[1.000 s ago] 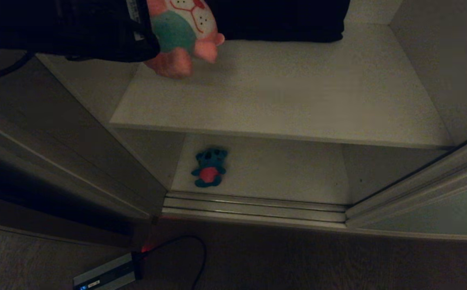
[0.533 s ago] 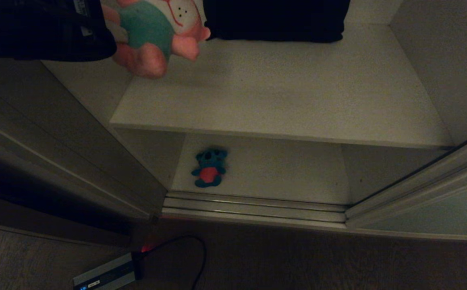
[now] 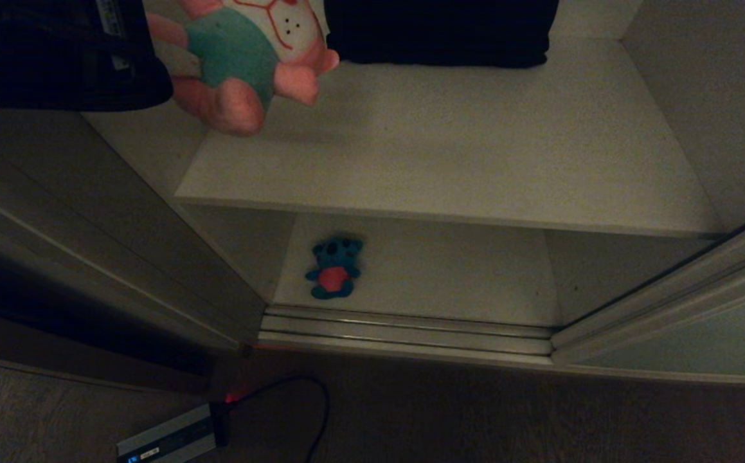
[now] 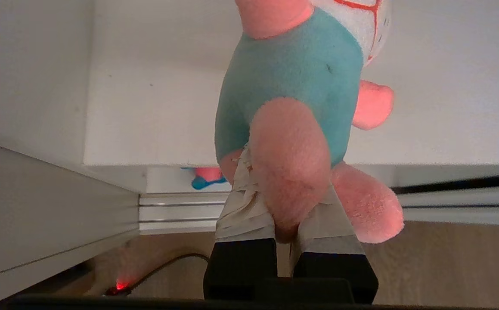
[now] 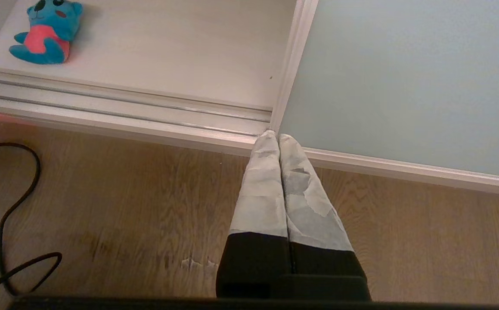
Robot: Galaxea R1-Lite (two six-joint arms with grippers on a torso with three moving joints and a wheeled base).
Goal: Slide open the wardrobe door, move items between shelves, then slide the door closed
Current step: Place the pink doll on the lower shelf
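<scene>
At the far left of the head view the left arm reaches in from the upper corner, and its left claw point(image 4: 284, 202) is clamped on one pink leg of the pink plush toy point(image 3: 250, 51). The wrist view shows the taped fingers point(image 4: 243, 211) pinching that leg from both sides, with the toy's teal body and white face hanging beyond them. The toy is in the air over the front left corner of the upper shelf point(image 3: 475, 148), clear of the board. Below it, on the lower shelf point(image 3: 449, 276), the dark teal-blue plush toy point(image 3: 333, 268) lies on its back near the front left corner, just behind the metal door track point(image 3: 404, 331) (its red belly faces up). On the dark wood-grain floor point(image 3: 475, 418) in front of the track, a black cable point(image 3: 311, 399) runs to a small grey box point(image 3: 166, 440). At the back of the upper shelf, toward its middle, lies a dark folded cloth point(image 3: 439, 32). Further right, the sliding wardrobe door point(image 3: 700, 341) stands pushed aside at the right edge of the opening. The right claw point(image 5: 278, 140) hangs low over the floor with its fingers pressed together and empty, its tips seen against the bottom corner of the door's frame.
</scene>
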